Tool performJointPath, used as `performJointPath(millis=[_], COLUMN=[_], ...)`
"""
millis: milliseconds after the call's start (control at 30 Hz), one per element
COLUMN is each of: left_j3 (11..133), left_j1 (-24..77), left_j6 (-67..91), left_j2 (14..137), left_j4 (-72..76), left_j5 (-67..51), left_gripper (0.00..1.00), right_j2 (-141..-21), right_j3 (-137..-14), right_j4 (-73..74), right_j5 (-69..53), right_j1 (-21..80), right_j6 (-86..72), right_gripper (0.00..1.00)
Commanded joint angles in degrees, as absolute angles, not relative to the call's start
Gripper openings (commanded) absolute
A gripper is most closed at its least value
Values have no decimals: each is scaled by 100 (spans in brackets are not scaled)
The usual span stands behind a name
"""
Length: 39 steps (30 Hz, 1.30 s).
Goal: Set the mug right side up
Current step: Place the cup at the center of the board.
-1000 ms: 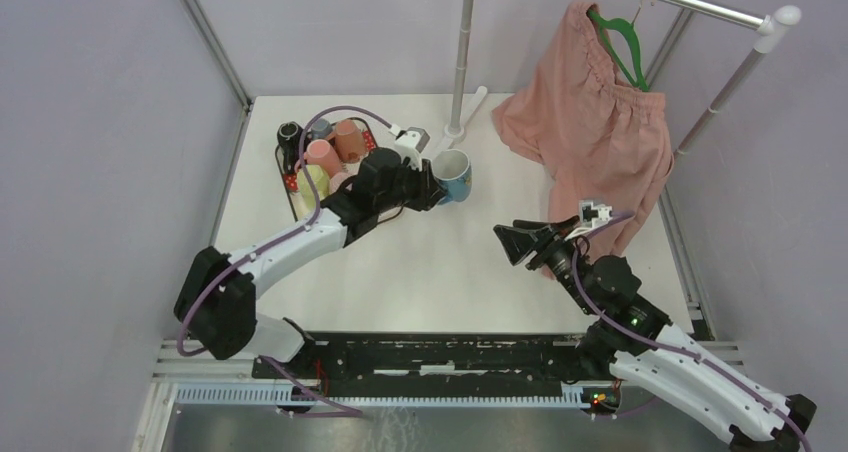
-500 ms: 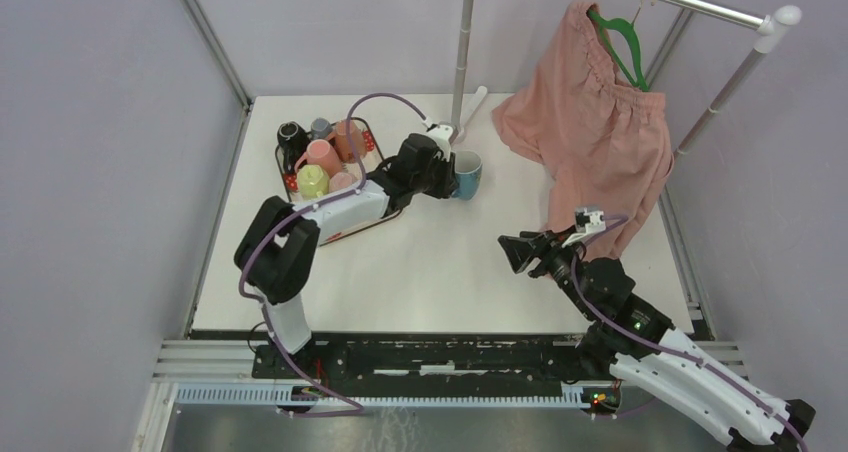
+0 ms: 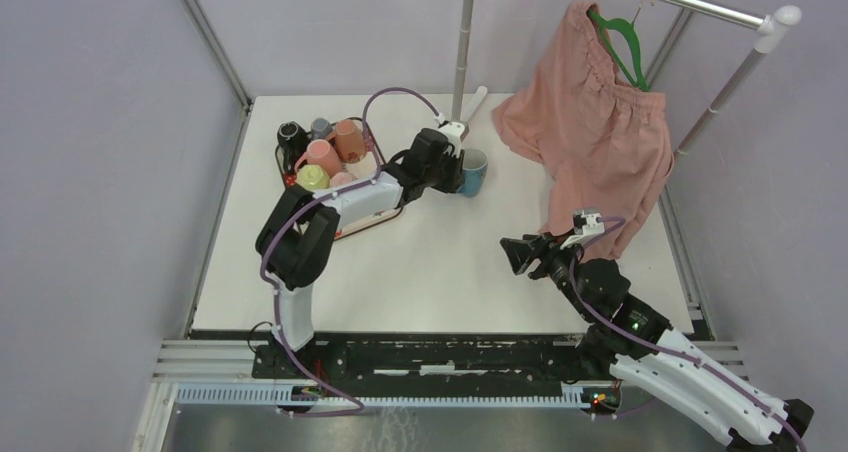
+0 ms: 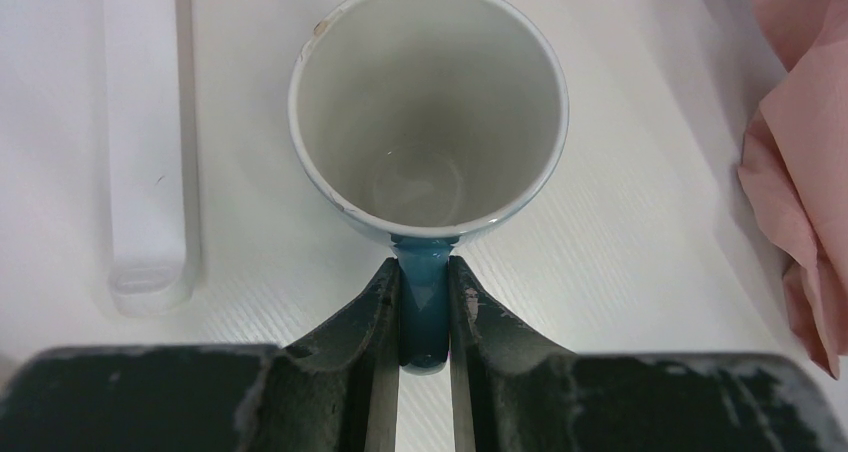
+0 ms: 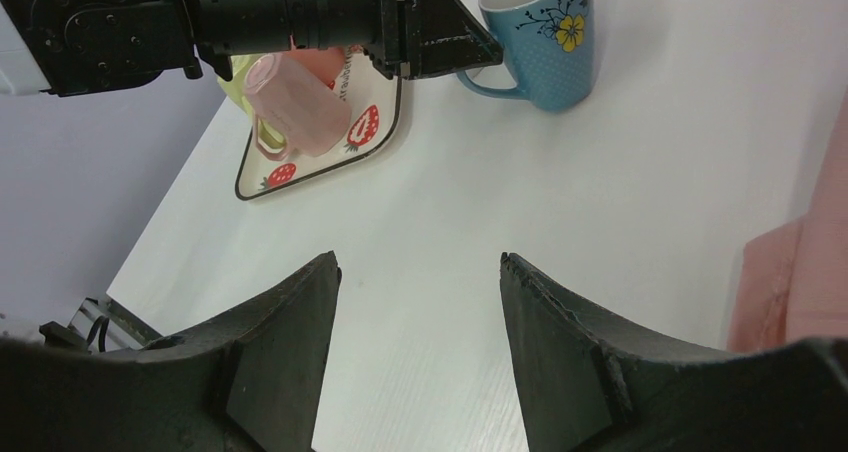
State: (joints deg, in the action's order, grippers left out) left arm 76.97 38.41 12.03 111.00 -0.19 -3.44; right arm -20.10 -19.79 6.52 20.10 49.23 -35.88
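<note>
The right gripper (image 5: 415, 260) hangs wide open, holding nothing, over the desk (image 3: 440, 272). Beyond it the blue mug (image 4: 430, 102) stands upright on the desk, its handle pinched by the narrowly closed left gripper (image 4: 424, 272). The strawberry tray (image 5: 345, 157) of cups lies left, a white rack foot (image 4: 145, 122) just beside, and a pink garment (image 3: 590, 122) right. A second ago the mug was tilted, nearer the tray.

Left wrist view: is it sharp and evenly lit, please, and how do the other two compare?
Left wrist: mug crisp, soft even light, a faint sheen inside its base; jaws shut on the handle. Right wrist: mug sharp, own open jaws dark and slightly soft. Top external: diffuse light, weak shadows, no glare.
</note>
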Motion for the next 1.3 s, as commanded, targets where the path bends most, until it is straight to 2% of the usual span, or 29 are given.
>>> performJointPath(millis=[0,333,600,867,900,1267], left_j3=[8037,8377,8366,8289,8254,7647], left_j1=[3876,3876,3876,3877,3876,3876], left_j6=[844,849,914,1006,1017,1221], left_j2=[11261,11734,11696,11605,11564,10630], left_j4=[360,145,80,31,29,32], left_j5=[-185,-30,-18,174,194,265], left_gripper=[2,15,39,48,52,54], right_j2=[-2027,-2044,-1996,-1986,-1978,-1941], right_j3=[-1981,-1946,-1910,-1940,-1940,-2062], right_j4=[651,685,699,738,739,969], right_j5=[2149,2138,2210,2223,2230,2451], right_j1=[4914,4914,4912,4917,4911,4912], right_j6=[-3502,-3539,-3560,-3582,-3591,-3471], right_gripper=[67,67,67,67,67,67])
